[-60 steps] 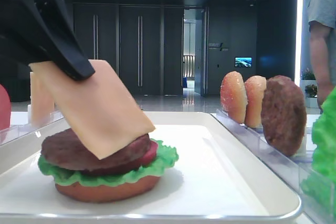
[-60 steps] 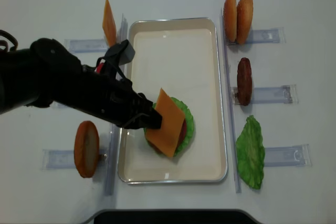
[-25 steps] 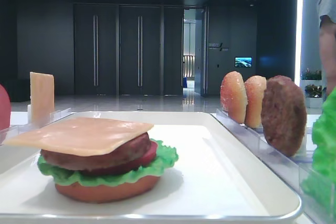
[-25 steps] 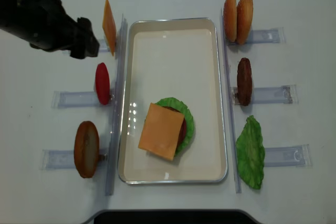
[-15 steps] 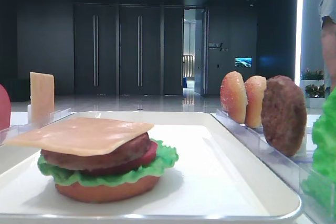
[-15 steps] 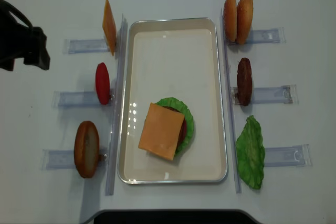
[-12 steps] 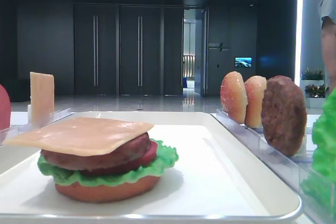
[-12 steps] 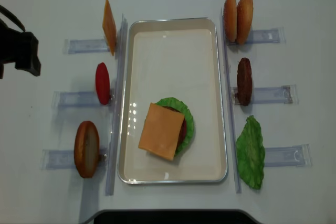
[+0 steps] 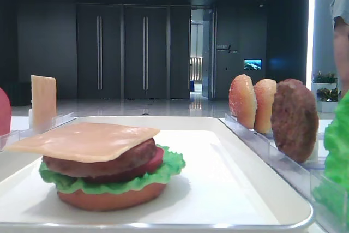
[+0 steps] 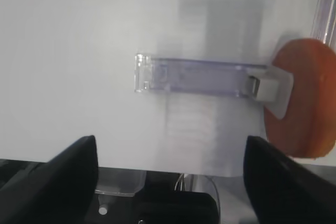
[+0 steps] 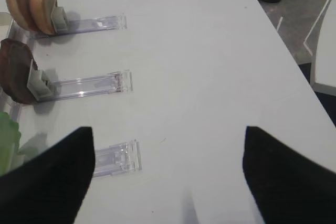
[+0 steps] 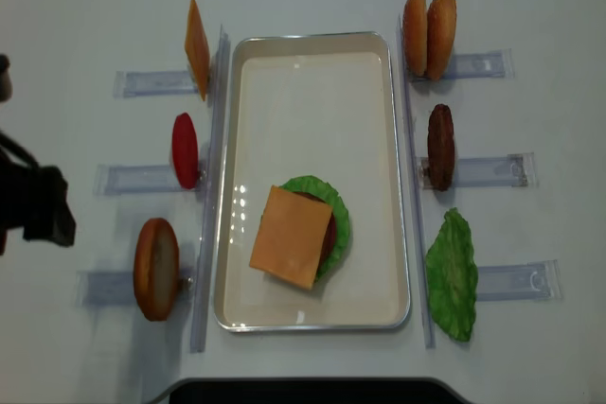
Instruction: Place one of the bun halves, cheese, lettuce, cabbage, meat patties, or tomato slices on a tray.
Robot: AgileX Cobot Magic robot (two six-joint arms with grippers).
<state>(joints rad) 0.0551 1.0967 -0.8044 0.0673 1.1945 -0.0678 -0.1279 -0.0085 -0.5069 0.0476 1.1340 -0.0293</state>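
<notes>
On the near half of the tray (image 12: 312, 52), toward its near left corner, a slice of cheese (image 12: 292, 237) lies flat on top of a stack: a meat patty (image 9: 103, 162), a tomato slice (image 9: 155, 159), a lettuce leaf (image 12: 339, 215) and a bun half (image 9: 112, 197) at the bottom. The far half of the tray shows bare white.

Along the tray's left edge, in clear racks on the desk (image 12: 85, 26), stand a second cheese slice (image 12: 196, 47) at the far end, a red tomato slice (image 12: 185, 149) in the middle and a bun half (image 12: 156, 268) at the near end. Along the right edge stand two bun halves (image 12: 428, 32) together, then a patty (image 12: 440, 147), then a loose lettuce leaf (image 12: 453, 274).

At the desk's left edge, the left gripper (image 12: 38, 207) sits well apart from the tray; in its wrist view the jaws are spread wide with nothing between them, above a clear rack (image 10: 194, 74) that props the near bun half. The right gripper (image 11: 168, 177) hovers over the right side of the desk, its jaws also spread and holding nothing.
</notes>
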